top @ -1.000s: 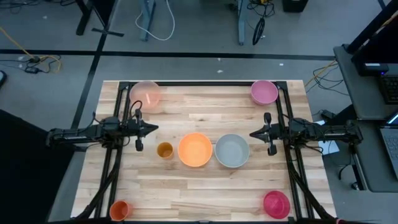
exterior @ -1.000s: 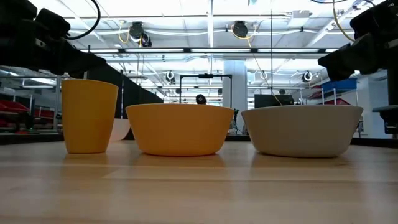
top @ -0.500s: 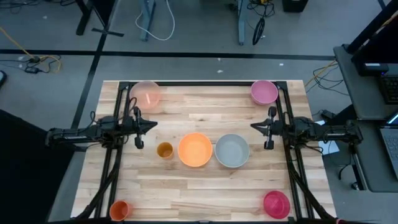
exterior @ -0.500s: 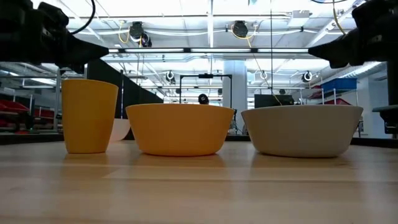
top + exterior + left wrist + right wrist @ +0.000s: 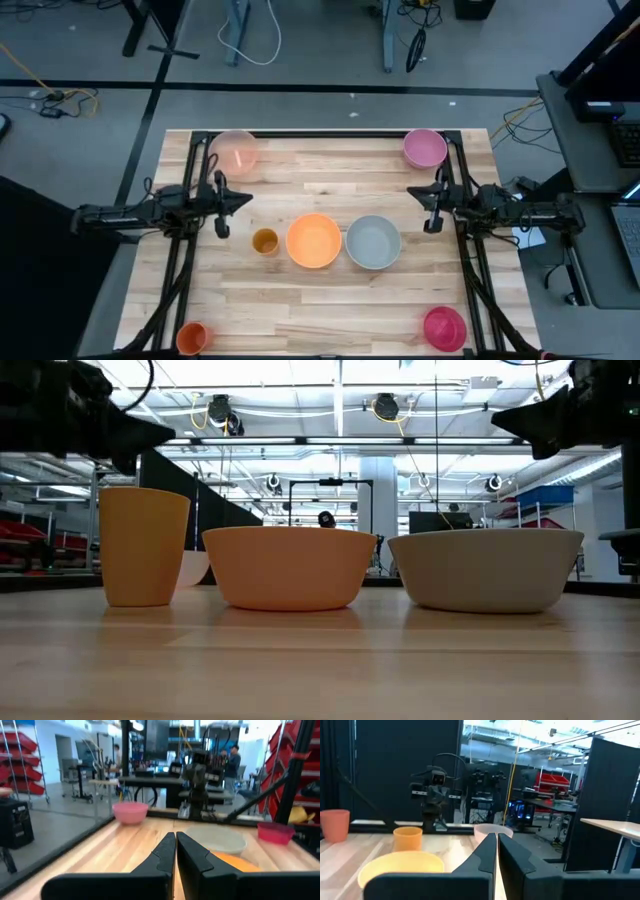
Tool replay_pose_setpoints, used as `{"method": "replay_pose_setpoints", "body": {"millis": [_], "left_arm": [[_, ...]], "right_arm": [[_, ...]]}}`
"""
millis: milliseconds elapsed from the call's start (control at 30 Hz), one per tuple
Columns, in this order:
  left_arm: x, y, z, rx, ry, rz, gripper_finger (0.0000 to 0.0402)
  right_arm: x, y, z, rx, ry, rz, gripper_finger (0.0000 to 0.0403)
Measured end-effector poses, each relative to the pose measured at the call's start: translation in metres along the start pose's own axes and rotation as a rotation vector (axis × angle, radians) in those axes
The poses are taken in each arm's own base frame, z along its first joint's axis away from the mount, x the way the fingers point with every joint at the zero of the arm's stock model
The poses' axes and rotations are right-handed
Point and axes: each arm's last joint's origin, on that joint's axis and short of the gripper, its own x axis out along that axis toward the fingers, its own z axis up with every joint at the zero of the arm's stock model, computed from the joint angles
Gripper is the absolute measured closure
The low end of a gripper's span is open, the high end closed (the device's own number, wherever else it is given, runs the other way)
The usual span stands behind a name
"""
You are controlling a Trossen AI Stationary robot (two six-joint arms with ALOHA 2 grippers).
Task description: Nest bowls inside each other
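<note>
Orange bowl stands beside grey bowl mid-table, between the closed left tool and right tool.

Matt plastic bowls on pale wood table.

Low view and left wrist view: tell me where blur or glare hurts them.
Low view: ceiling lights glare behind the sharp orange bowl and grey bowl. Left wrist view: the near grey bowl and mid pink bowl look soft; the room beyond is washed out.
</note>
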Motion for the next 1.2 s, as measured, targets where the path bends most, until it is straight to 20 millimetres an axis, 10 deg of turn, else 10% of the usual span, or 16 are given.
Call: {"method": "replay_pose_setpoints", "body": {"millis": [700, 1200], "left_arm": [[0.03, 0.001, 0.083, 0.145, 0.22, 0.209, 0.0402], [0.042, -0.001, 0.087, 0.202, 0.276, 0.159, 0.0402]], "right_arm": [[0.083, 0.003, 0.049, -0.123, 0.281, -0.017, 0.0403], [0.174, 0.009, 0.077, -0.169, 0.477, -0.009, 0.0403]]}}
